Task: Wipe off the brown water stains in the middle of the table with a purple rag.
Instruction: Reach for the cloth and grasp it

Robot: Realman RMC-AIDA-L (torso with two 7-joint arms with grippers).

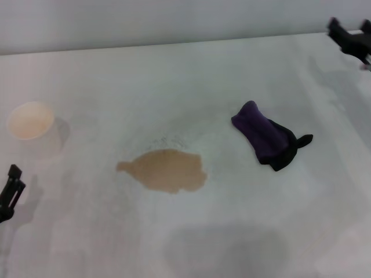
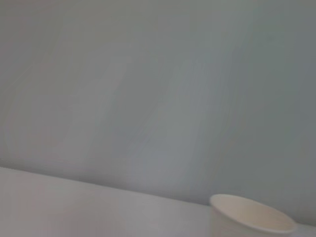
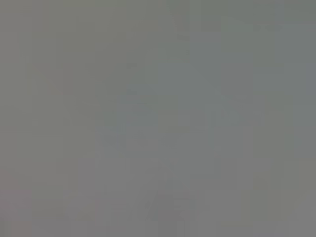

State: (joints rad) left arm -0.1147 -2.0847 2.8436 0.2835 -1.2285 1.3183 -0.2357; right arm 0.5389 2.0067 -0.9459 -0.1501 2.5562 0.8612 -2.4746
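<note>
Right gripper (image 1: 352, 36) was seen raised at the far right edge, finger state not discernible; left gripper (image 1: 10, 194) in motion at low left. Purple rag (image 1: 268, 138) lay ungrasped on the table (image 1: 116, 92), just right of the brown water stains (image 1: 167, 170), presumably staged within the right arm's reach.

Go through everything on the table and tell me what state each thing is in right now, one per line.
brown water stains: still wet on the table, unwiped.
purple rag: bunched up, lying to the stains' right, not held.
paper cup: upright at the far left; contents not visible.
left gripper: at the table's left edge, holding nothing.
right gripper: over the far right corner, holding nothing.
table: stained in the middle.
</note>
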